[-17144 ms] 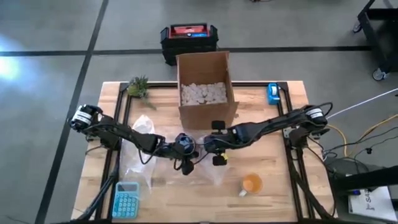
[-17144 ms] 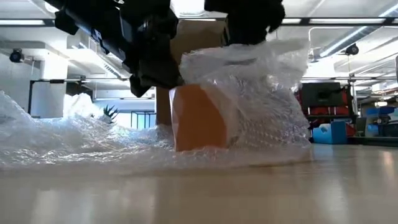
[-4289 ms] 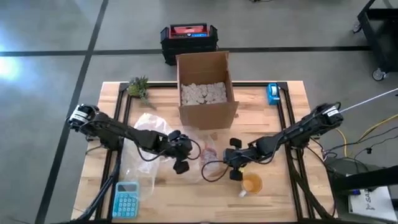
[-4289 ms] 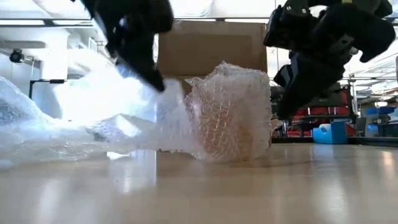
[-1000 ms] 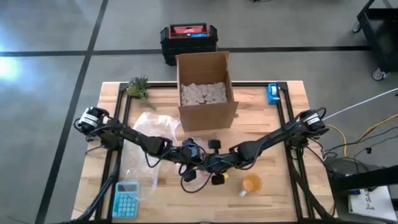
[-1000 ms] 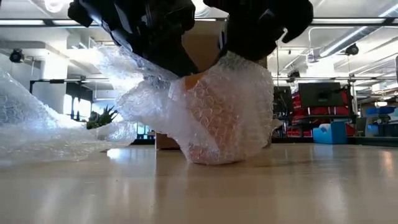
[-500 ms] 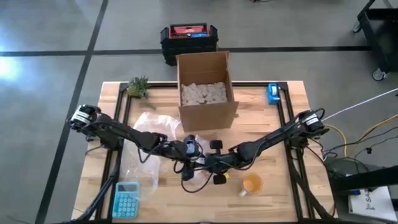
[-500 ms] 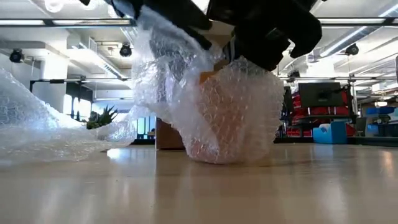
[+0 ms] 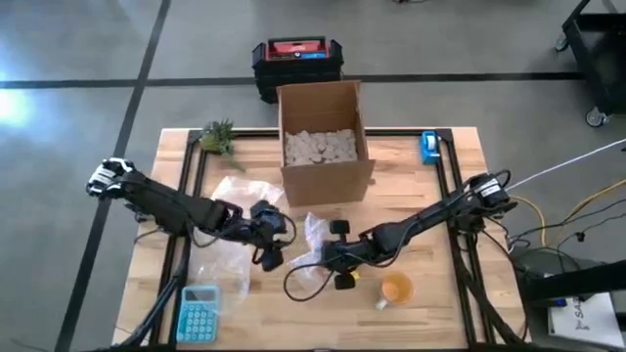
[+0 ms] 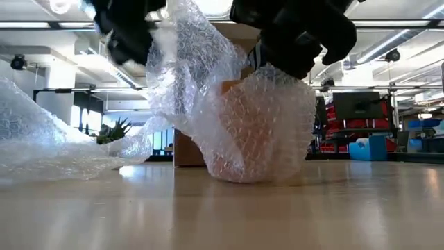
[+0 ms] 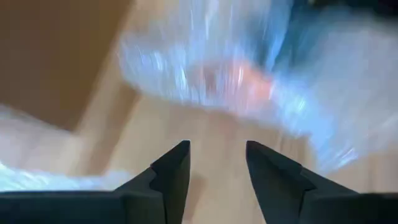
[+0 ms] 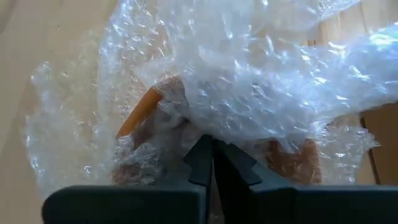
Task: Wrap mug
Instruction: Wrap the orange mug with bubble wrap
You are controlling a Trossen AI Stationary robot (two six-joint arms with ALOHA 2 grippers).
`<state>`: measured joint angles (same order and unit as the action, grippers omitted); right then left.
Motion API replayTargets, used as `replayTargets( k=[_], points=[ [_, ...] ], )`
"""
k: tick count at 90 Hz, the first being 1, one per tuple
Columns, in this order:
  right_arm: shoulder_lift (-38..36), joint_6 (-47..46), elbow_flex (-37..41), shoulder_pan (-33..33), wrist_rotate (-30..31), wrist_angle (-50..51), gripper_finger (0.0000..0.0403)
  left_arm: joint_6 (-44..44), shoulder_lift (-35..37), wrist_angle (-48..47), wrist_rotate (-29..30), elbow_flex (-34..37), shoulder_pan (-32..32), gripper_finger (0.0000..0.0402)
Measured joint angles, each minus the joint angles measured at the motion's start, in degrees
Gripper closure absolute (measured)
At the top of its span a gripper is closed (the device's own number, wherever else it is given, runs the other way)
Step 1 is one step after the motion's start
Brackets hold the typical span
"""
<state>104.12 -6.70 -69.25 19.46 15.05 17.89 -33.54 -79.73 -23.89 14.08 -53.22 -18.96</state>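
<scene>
An orange mug (image 10: 260, 132) stands on the table, bundled in clear bubble wrap (image 12: 261, 81). A loose flap of the wrap (image 10: 187, 62) rises above its left side. My right gripper (image 12: 211, 163) is over the bundle (image 9: 315, 249), shut on the wrap. My left gripper (image 11: 217, 162) hangs open to the left of the bundle (image 9: 271, 247), with nothing between its fingers. More of the wrap (image 9: 230, 196) lies spread toward the table's left. My right gripper pinches gathered bubble wrap (image 12: 214, 134) between its two fingers, on top of the mug. It comes from above, slanting in from the table's right. The wrapped mug rests on the table under the hold, and its orange wall (image 12: 140, 115) shows through the wrap.
An open cardboard box (image 9: 323, 137) of white filler stands behind the bundle. A second orange mug (image 9: 396, 288) sits near the front right, and a blue calculator (image 9: 201, 313) at the front left. A small plant (image 9: 217, 137) and a blue tape dispenser (image 9: 428, 147) are at the far edge.
My left gripper has let go of the wrap's flap and drawn back toward the table's left, away from the mug. The flap stays standing loosely above the bundle. My right gripper and the wrapped mug have kept still.
</scene>
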Motion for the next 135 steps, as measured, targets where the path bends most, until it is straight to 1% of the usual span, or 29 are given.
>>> replayTargets(
  k=[5, 10, 17, 28, 37, 44, 52, 61, 72, 87, 95, 106, 111, 122, 135],
  points=[
    [0.00, 0.00, 0.00, 0.00, 0.00, -0.06, 0.0401, 0.42, -1.59, 6.90, -2.75, 2.16, 0.00, 0.0275],
    [0.00, 0.04, 0.00, 0.00, 0.02, -0.20, 0.0401, 1.72, -3.49, 13.45, -4.26, 3.51, 0.00, 0.0283],
    [0.00, 0.06, 0.00, 0.00, 0.00, -0.24, 0.0401, 4.99, -5.86, 22.29, -4.38, 3.77, 0.01, 0.0296],
    [0.00, 0.12, 0.00, 0.00, 0.02, -0.49, 0.0401, 11.06, -7.65, 30.10, -4.19, 1.77, 0.26, 0.0315],
    [0.00, -0.09, 0.00, 0.00, 0.02, -0.65, 0.0401, 13.62, -8.71, 30.71, -3.77, -0.18, 0.43, 0.0329],
    [0.00, -0.13, 0.00, 0.00, 0.02, -0.63, 0.0401, 15.59, -10.15, 31.40, -1.56, -0.53, 0.48, 0.0338],
    [0.00, -0.13, 0.00, 0.00, 0.02, -0.73, 0.0401, 16.02, -13.12, 32.78, 0.98, -0.51, 0.86, 0.0342],
    [-0.16, -0.13, -0.55, 0.00, 0.08, 0.25, 0.0401, 15.84, -16.56, 33.25, 1.43, -0.42, 1.36, 0.0343],
    [-1.58, 0.13, -3.41, 0.09, -0.09, 7.30, 0.0401, 15.25, -18.14, 33.84, 1.77, -0.51, 1.49, 0.0345],
    [-4.20, 1.91, -9.77, 0.15, 0.00, 21.62, 0.0401, 15.06, -17.77, 33.60, 1.65, -0.45, 1.55, 0.0354],
    [-5.27, 3.43, -11.96, -0.11, 1.18, 23.73, 0.0401, 15.01, -17.42, 33.49, 1.41, -0.39, 1.55, 0.0358],
    [-5.96, 5.27, -12.96, -0.66, 6.53, 21.90, 0.0401, 14.99, -17.36, 33.32, 1.40, -0.38, 1.55, 0.0359],
    [-5.94, 5.11, -12.71, -1.08, 7.45, 19.31, 0.0401, 14.97, -17.35, 33.39, 1.39, -0.38, 1.55, 0.0358],
    [-4.86, 4.52, -10.63, -1.49, 4.49, 12.58, 0.0401, 14.96, -17.23, 33.48, 1.39, -0.31, 1.55, 0.0360],
    [-2.66, 1.38, -7.67, -1.31, -0.30, 9.98, 0.0401, 14.83, -17.00, 33.44, 1.34, -0.31, 1.55, 0.0363]
  ],
)
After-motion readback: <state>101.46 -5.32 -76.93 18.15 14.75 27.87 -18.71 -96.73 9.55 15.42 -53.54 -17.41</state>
